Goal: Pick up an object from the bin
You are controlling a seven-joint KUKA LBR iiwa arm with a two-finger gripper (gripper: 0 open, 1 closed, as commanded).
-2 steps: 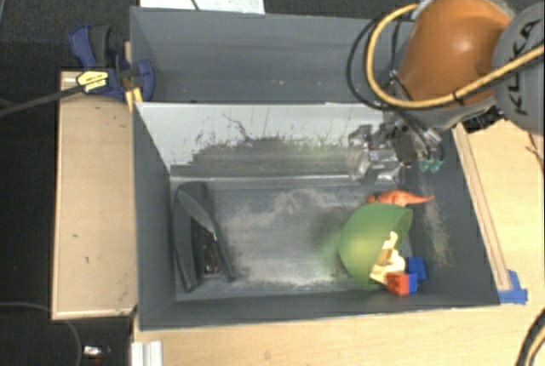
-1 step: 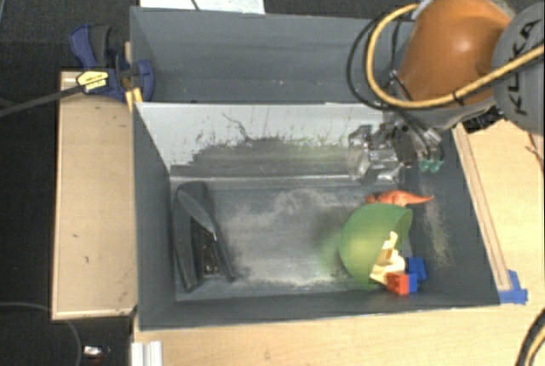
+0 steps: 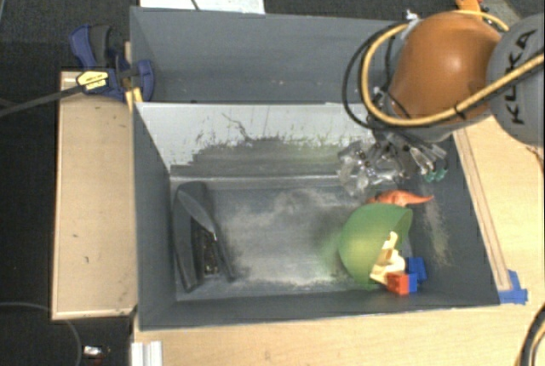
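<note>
The gripper (image 3: 385, 167), spread or closed I couldn't tell, hung near the bin's (image 3: 255, 58) far wall just behind the green bowl (image 3: 366, 243) and a small orange piece (image 3: 407, 198) at the bowl's rim, with open floor left of the bowl as far as a black V-shaped thing.

We see the bin (image 3: 255, 58) as matt grey metal, its floor scuffed and chalky pale in patches. The orange cover (image 3: 447, 58) on the wrist looks smooth, with a dull sheen. The green rounded thing (image 3: 362, 243) and the blue block (image 3: 415, 267) are perhaps smooth plastic.
</note>
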